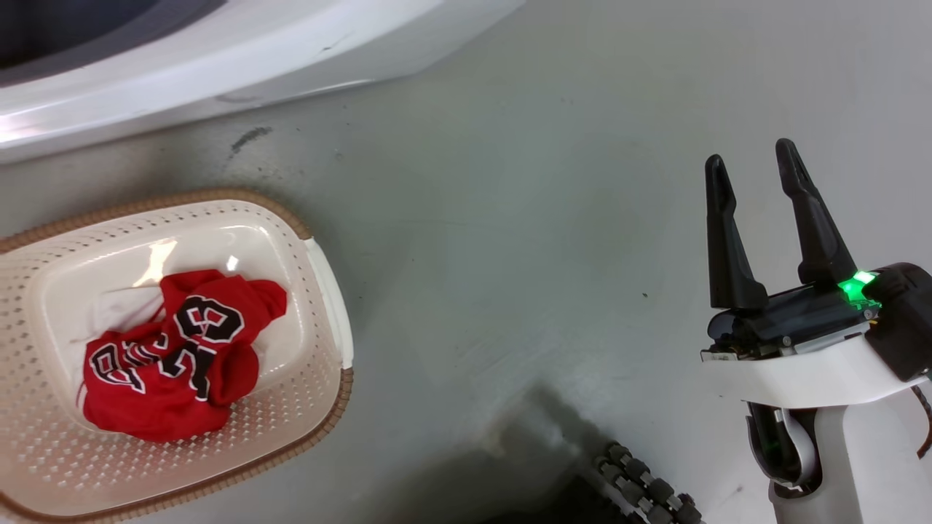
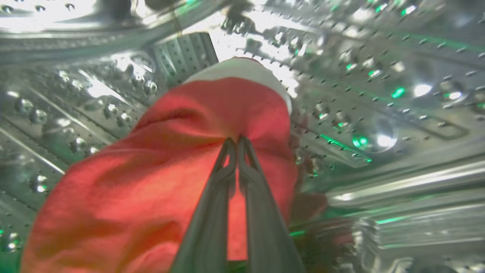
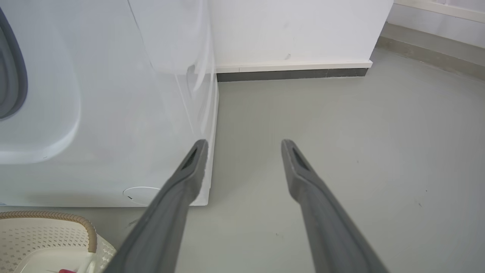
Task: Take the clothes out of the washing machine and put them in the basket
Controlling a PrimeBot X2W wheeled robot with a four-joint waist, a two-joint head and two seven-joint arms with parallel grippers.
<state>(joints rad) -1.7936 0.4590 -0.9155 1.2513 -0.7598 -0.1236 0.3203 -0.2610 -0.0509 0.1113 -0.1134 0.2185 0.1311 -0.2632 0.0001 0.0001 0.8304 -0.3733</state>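
Enclosing the left gripper [image 2: 235, 140] and its pinched garment [image 2: 151, 178]: steel drum [image 2: 382, 72].

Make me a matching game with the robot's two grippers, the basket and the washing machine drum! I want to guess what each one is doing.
Things:
1. left gripper
2. right gripper
3. basket
4. drum

States:
A. open, above the floor
B. has a crumpled jersey with black numbers lying in it
C. shiny steel with holes, around a red garment
D. shut on the red garment

Pairs: 1-D, 2-A, 3-B, 4-C.
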